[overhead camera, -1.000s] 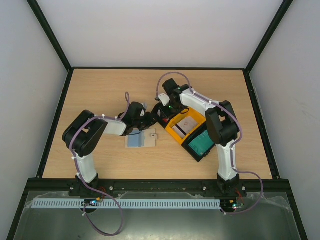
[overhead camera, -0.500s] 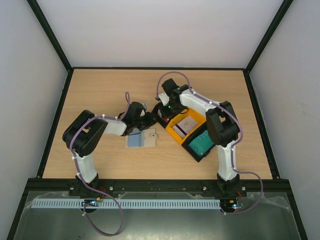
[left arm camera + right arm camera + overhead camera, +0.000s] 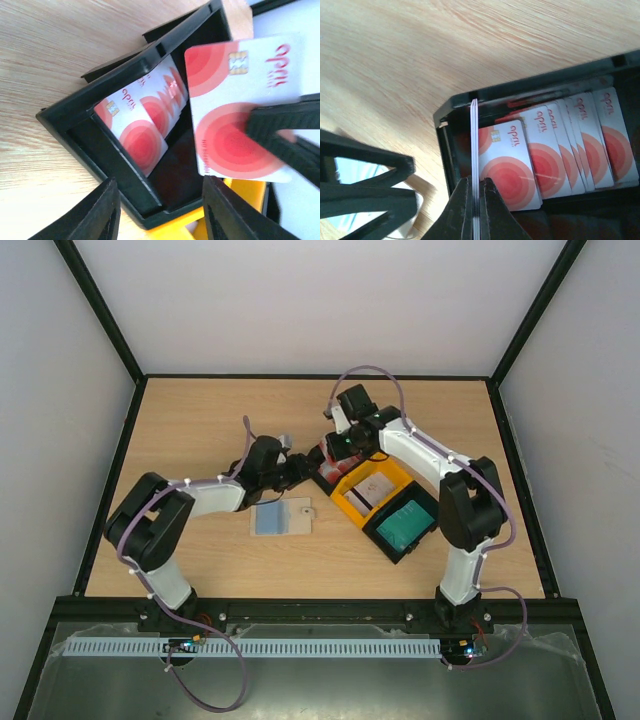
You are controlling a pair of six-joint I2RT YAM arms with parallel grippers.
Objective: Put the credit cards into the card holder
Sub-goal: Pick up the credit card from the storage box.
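The right wrist view shows the right gripper (image 3: 475, 186) clamped on one red-and-white card (image 3: 475, 145), edge-on above the stacked cards (image 3: 560, 150) in the tray (image 3: 452, 106). The left wrist view shows that card's face and the left gripper (image 3: 160, 212) open and empty. The overhead view shows the card holder (image 3: 282, 517), lying open on the worktop (image 3: 200, 430) near the tray.

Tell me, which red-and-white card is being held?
The card pinched on edge in the right gripper; the other cards lie stacked inside the tray.
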